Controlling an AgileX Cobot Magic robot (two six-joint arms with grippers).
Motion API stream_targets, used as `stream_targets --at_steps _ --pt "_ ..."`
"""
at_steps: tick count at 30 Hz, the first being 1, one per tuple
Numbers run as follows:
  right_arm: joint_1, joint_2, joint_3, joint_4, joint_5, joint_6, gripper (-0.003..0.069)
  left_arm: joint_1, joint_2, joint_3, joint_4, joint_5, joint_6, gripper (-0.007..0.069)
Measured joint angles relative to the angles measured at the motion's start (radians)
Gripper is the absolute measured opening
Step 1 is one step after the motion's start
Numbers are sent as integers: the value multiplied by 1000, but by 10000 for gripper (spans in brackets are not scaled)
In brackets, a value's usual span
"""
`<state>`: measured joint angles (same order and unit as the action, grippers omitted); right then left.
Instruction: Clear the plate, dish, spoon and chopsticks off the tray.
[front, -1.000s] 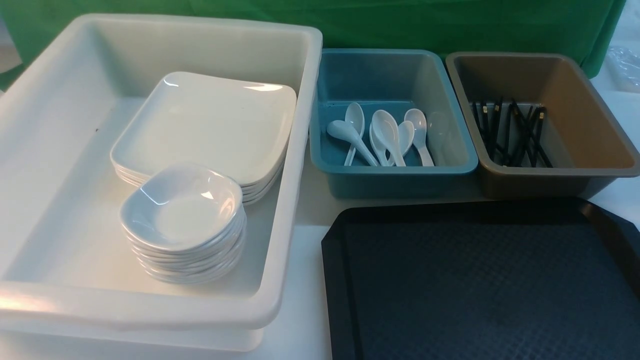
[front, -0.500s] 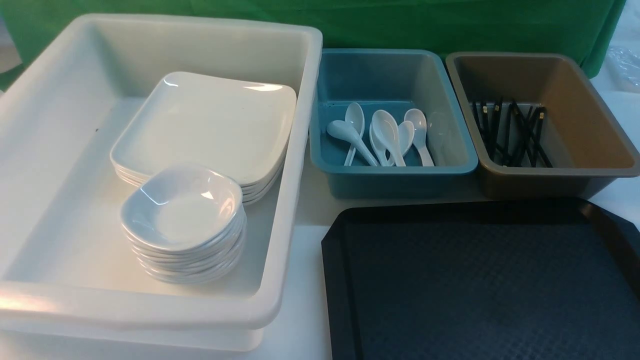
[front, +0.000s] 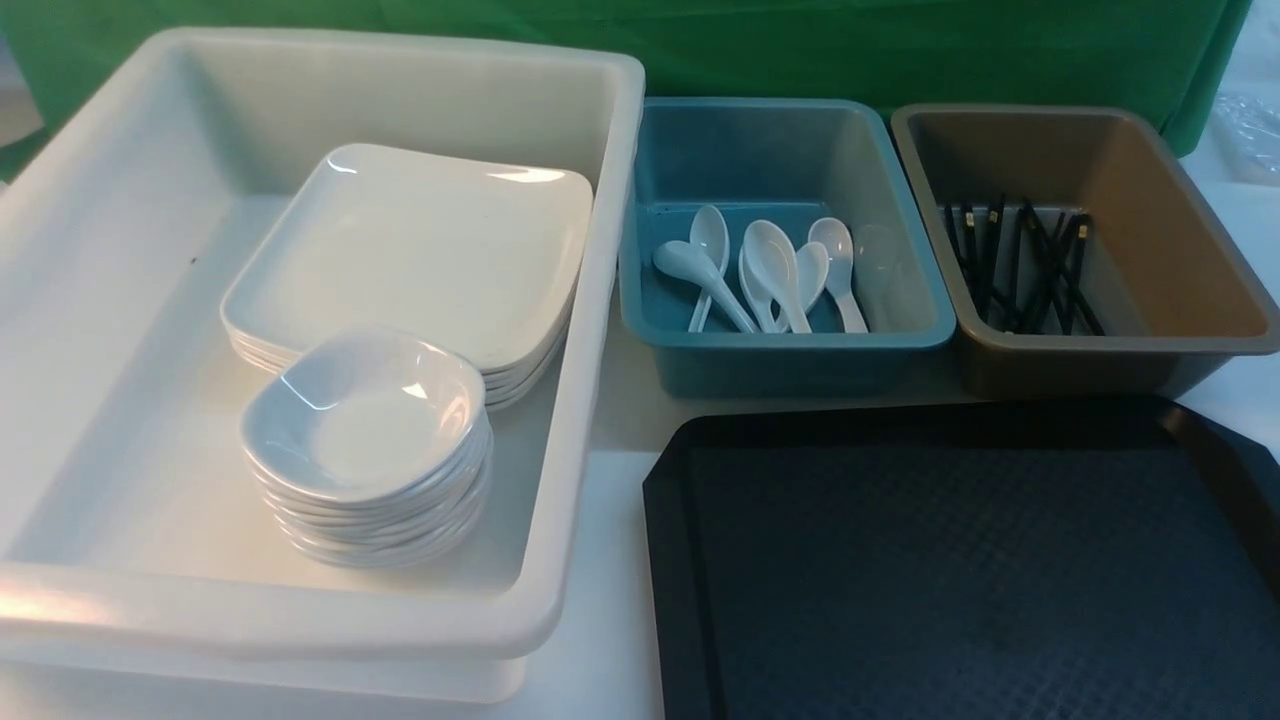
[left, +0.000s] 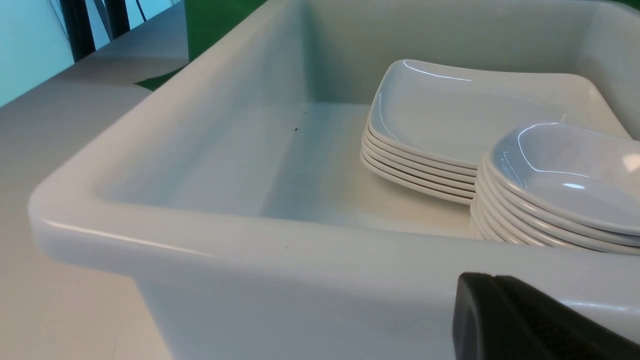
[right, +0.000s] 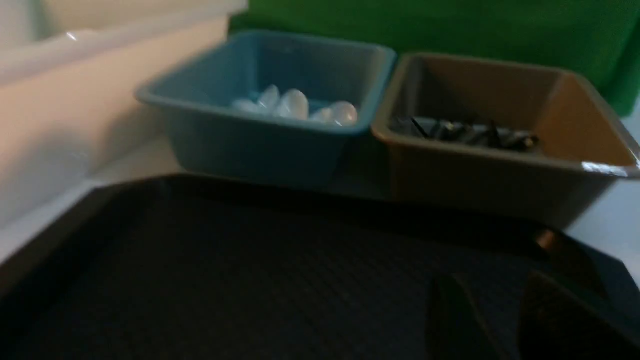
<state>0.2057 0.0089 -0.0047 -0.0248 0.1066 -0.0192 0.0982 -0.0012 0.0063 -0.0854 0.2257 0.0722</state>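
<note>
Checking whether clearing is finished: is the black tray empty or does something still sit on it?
Empty as far as shown: the black tray shows only bare diamond-textured surface in the front and right wrist views; its near edge is out of frame.

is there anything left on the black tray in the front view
No, the tray shows only its bare diamond-patterned surface, while the spoons lie in the teal bin and the chopsticks in the brown bin.

tray cut off at the front view's edge, right hand dark and blurred
</note>
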Motion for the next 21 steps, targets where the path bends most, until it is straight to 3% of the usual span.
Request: stream_targets --at_steps 4,8,21 --pt "-123 -7 14 0 128 -3 236 0 0 0 4 -1 0 4" --pt "-191 -7 14 0 141 -20 237 0 0 0 15 -3 0 4" --pt "-206 -7 14 0 141 -25 237 0 0 1 19 -3 2 4"
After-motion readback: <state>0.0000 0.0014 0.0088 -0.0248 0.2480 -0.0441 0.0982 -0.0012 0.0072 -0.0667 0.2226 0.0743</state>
